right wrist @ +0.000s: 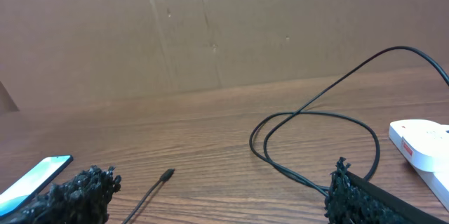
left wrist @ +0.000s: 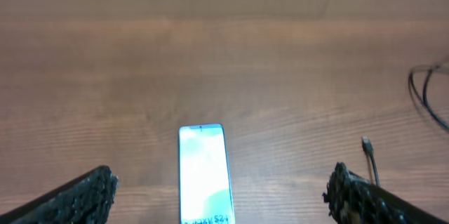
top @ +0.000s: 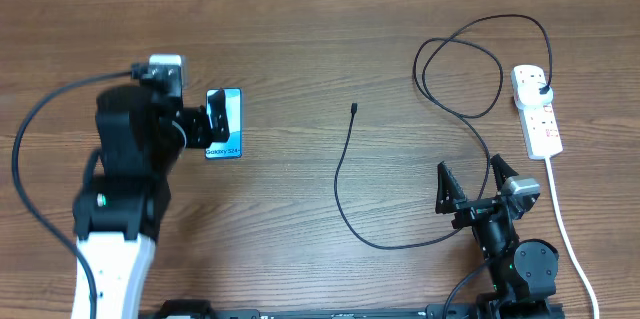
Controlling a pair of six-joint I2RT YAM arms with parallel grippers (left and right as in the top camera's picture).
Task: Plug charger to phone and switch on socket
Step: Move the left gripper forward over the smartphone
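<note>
The phone lies on the wooden table at the left, screen lit, with its left edge under my left gripper. In the left wrist view the phone lies between the wide-open, empty fingers. The charger's connector tip lies loose mid-table. Its black cable curves down, passes my right gripper, loops, and ends at a white plug seated in the white socket. The right gripper is open and empty. The tip lies ahead-left of it on the table.
The socket's thick white cord runs down the right side past the right arm. The cable loops lie between the right gripper and the socket. A brown wall stands behind the table.
</note>
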